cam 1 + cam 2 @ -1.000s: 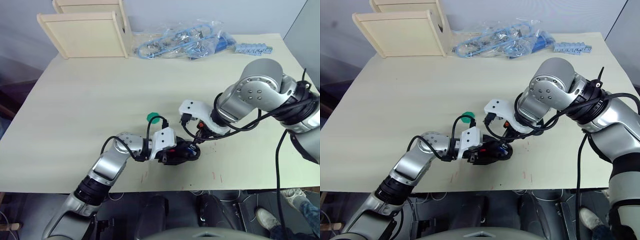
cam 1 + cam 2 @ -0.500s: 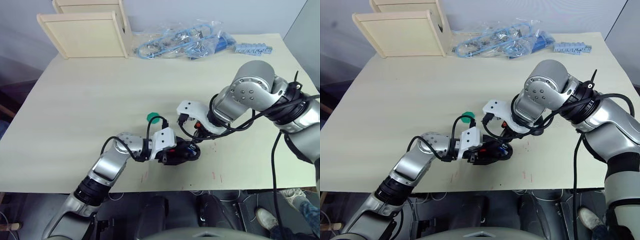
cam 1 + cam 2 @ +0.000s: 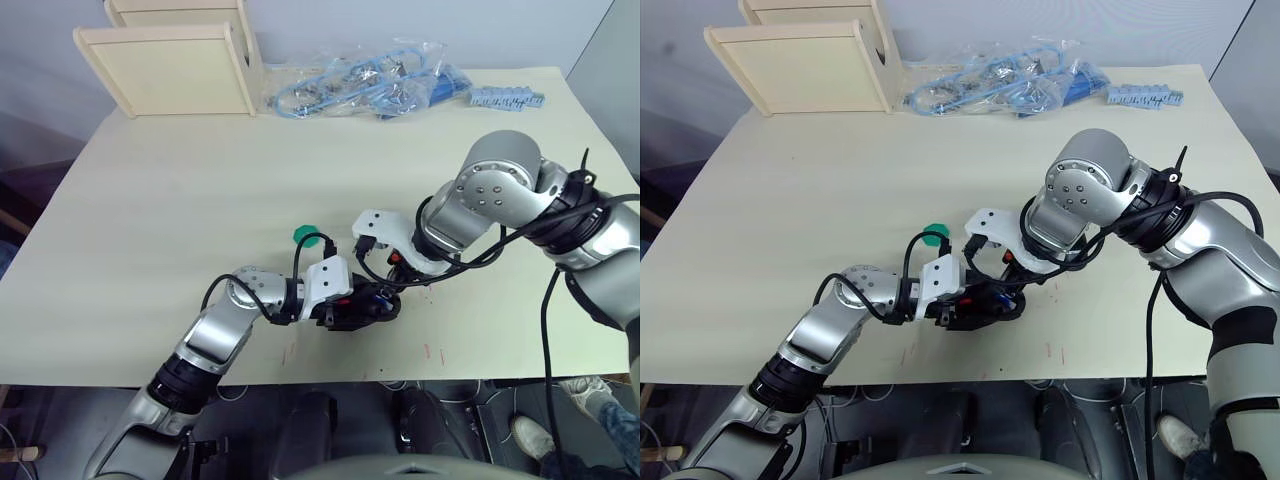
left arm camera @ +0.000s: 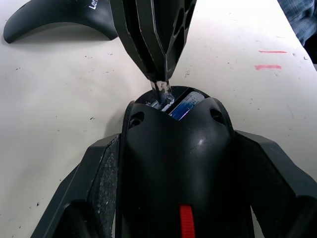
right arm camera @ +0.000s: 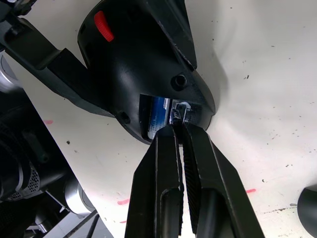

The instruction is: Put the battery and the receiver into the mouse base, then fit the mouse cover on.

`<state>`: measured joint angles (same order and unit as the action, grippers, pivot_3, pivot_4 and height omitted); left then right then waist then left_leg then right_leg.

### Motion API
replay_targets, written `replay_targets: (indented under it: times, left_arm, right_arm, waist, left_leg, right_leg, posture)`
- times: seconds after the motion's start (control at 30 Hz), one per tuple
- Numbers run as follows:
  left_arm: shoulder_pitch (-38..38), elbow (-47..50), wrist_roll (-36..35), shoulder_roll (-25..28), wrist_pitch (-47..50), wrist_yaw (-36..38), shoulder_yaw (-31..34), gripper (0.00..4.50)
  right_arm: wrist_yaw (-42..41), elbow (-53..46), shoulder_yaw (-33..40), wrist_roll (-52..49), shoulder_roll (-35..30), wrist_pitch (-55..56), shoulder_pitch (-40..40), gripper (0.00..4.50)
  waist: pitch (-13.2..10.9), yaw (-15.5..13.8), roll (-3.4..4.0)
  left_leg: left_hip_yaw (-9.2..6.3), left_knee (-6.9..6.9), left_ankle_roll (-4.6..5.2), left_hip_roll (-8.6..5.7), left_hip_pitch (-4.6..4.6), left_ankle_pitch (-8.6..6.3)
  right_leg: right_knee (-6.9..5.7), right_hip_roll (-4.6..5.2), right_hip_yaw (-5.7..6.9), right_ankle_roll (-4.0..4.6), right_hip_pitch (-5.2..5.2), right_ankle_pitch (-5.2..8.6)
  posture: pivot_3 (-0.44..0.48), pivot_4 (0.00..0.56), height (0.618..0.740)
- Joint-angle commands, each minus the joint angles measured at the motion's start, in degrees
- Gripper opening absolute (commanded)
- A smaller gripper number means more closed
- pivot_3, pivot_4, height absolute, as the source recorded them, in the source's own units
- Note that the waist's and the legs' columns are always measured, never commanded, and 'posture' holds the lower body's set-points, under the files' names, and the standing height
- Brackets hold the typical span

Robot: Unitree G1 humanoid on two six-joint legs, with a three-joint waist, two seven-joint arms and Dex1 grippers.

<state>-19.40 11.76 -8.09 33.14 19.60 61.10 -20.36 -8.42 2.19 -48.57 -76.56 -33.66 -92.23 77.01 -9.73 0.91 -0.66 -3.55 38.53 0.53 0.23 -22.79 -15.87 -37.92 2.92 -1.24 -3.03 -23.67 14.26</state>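
- Left hand (image 4: pixel 173 163): clamps the mouse base (image 5: pixel 143 74) by its sides on the worktop (image 3: pixel 180 190).
- Right hand (image 5: pixel 179 130): pinches the small receiver (image 4: pixel 162 93) at the base's compartment, beside the seated battery (image 5: pixel 158 111).
- Receiver: probably light, stiff, slippery; grip its tip.

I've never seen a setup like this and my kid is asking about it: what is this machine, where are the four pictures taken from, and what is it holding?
It is a humanoid robot with two arms, each ending in a two-fingered gripper. Two pictures look down from its head; the other two come from cameras on its wrists. On the table, the left gripper clamps the black mouse base from both sides. The battery already lies in its compartment. The right gripper pinches a small silvery piece, probably the receiver, at the base's open end. The mouse cover lies apart, not yet fitted. Also on the table: a green disc, wooden trays and bagged blue parts.
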Motion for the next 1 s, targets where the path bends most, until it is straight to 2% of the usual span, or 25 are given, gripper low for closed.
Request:
replay_targets:
  times: [0.03, 0.5, 1.0]
  left_arm:
    - [0.69, 1.20, 0.23, 0.39, -0.06, 0.11, -0.58, 2.92]
    - [1.13, 1.30, 0.27, 0.47, -0.29, -0.18, -0.53, 2.92]
    - [1.09, 1.28, 0.27, 0.15, -0.12, -0.64, -0.59, 2.92]
  right_arm:
    - [0.68, -0.06, 1.31, -0.60, -0.06, -0.27, -0.31, 0.00]
    - [1.59, 0.24, 1.53, 1.95, 0.54, -0.27, -2.13, 0.00]
    - [5.70, -0.94, 1.31, 0.07, 1.99, -0.27, -3.42, 0.00]
  waist:
    - [0.00, 0.01, 0.00]
    - [0.01, 0.08, 0.01]
    - [0.03, 0.16, 0.02]
  left_leg:
    - [0.00, 0.00, 0.00, 0.00, 0.00, 0.00]
    - [0.01, 0.00, 0.00, 0.00, 0.02, 0.00]
    - [0.00, -0.01, 0.00, 0.00, 0.06, 0.00]
  right_leg:
    - [0.00, 0.00, 0.00, 0.00, 0.00, 0.00]
    - [-0.01, 0.00, 0.00, 0.00, 0.00, 0.00]
    - [-0.02, -0.01, -0.01, 0.00, 0.01, 0.00]
  posture:
    - [0.000, 0.150, 0.740]
    - [0.000, 0.150, 0.740]
    - [0.000, 0.150, 0.740]
